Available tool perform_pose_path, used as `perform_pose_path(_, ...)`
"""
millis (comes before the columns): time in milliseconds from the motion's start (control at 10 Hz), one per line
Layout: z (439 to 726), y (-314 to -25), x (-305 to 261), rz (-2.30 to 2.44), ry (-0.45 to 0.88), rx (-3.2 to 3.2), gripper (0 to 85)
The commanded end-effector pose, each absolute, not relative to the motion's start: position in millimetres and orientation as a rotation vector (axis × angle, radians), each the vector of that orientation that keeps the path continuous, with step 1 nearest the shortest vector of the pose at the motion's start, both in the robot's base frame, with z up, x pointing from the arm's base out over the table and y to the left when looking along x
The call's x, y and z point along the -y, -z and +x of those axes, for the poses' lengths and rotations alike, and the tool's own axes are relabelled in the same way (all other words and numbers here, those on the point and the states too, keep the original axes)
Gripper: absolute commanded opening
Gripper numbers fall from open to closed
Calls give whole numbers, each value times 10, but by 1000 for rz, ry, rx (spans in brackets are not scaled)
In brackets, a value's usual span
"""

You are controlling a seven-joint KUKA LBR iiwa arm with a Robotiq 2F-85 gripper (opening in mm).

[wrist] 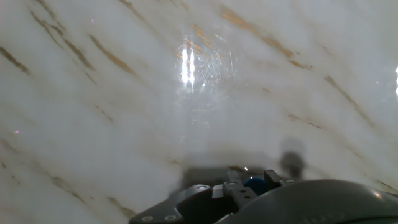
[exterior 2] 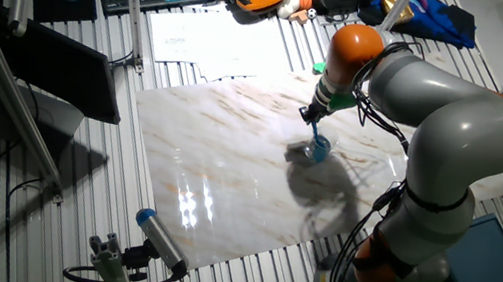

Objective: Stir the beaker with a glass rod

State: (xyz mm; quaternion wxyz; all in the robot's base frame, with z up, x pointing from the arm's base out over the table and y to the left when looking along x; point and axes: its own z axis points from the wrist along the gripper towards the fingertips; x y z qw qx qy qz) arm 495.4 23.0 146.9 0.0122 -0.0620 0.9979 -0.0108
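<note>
Blue glass rod (exterior 2: 314, 134) in your gripper (exterior 2: 315, 118), tip in beaker (exterior 2: 319, 151); grip still closing. Hand view: marble slab (wrist: 124, 93), gripper parts and a small blue spot.

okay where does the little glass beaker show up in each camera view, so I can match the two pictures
Fixed view: the beaker stands right of centre on the marble slab, directly under the gripper, with the glass rod running down into it.
Hand view: the beaker is not clearly in the picture; only a small blue spot shows at the bottom edge among the gripper parts, and I cannot tell what it is.
Shared landmark: the white marble slab with brown veins.
</note>
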Motion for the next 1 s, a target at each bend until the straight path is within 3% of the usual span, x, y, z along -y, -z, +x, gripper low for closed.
perform_pose_path(0, 4954, -1469, -231, -202, 33, -3114, 170)
perform_pose_path(700, 4929, -1520, -167, -255, 74, -3117, 170)
perform_pose_path(800, 4926, -1541, -129, -272, 76, -3116, 0)
perform_pose_path(900, 4922, -1568, -88, -289, 76, -3114, 0)
